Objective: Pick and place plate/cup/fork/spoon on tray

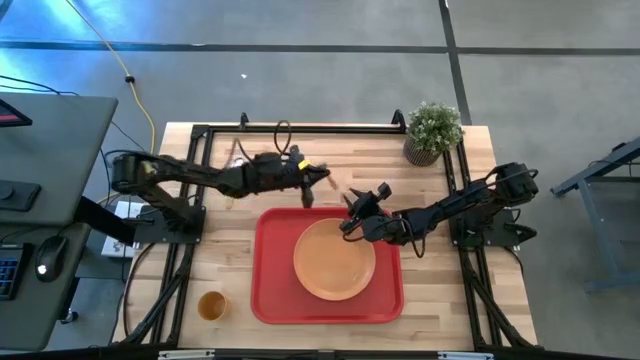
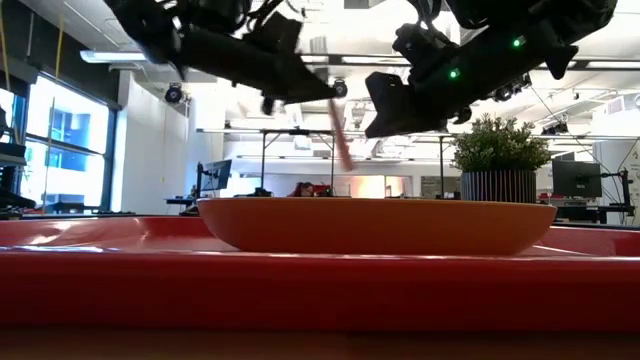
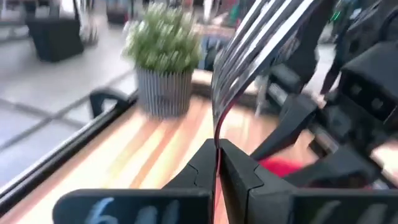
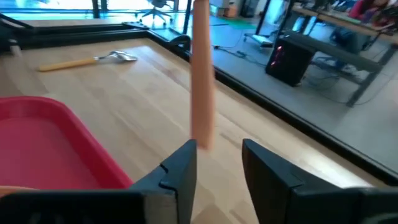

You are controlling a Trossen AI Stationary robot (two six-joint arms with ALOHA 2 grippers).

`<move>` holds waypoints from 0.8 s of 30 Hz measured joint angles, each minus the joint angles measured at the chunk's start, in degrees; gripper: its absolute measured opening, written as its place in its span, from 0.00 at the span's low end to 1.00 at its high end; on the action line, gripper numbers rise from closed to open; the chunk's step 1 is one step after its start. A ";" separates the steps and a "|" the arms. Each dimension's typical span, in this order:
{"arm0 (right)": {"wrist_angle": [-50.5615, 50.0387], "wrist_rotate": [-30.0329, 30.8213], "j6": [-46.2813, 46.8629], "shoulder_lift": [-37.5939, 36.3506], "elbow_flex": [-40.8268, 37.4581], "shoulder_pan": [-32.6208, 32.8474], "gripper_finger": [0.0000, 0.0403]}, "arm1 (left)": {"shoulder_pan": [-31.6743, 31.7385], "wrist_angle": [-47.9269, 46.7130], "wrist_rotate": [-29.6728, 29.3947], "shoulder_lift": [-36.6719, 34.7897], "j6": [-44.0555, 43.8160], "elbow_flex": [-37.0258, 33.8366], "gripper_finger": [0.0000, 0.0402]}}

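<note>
Fork [image 3: 261, 37] hangs in the air above the table's middle, just beyond the far rim of the tray [image 1: 275, 295]; the left gripper [image 3: 217, 163] has its jaws pressed together on it, with the silver tines sticking out past the fingertips in the left wrist view. The light orange handle points down and away toward the right gripper [image 4: 217, 155], whose jaws are spread; in the right wrist view the handle's end sits just above the gap between those two fingers, not touching either one. In the high view both grippers meet over the bare wood between the tray's far edge and the table's far side, the left arm reaching in from the left edge and the right arm from the right edge.

On the tray, which lies at the table's near middle, the plate [image 1: 334, 259] rests flat toward the tray's right half. The cup [image 1: 211, 305] stands on the wood near the table's near-left corner, just off the tray's left rim. The spoon [image 4: 87, 61] lies flat on the wood beyond the tray, well apart from the right gripper. A potted plant [image 1: 433, 132] stands at the table's far-right corner.
</note>
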 joint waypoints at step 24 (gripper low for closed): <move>0.45 -2.61 -3.31 0.00 0.00 -0.09 0.36 | -25.03 -27.45 -2.61 -17.14 -35.10 -12.04 0.00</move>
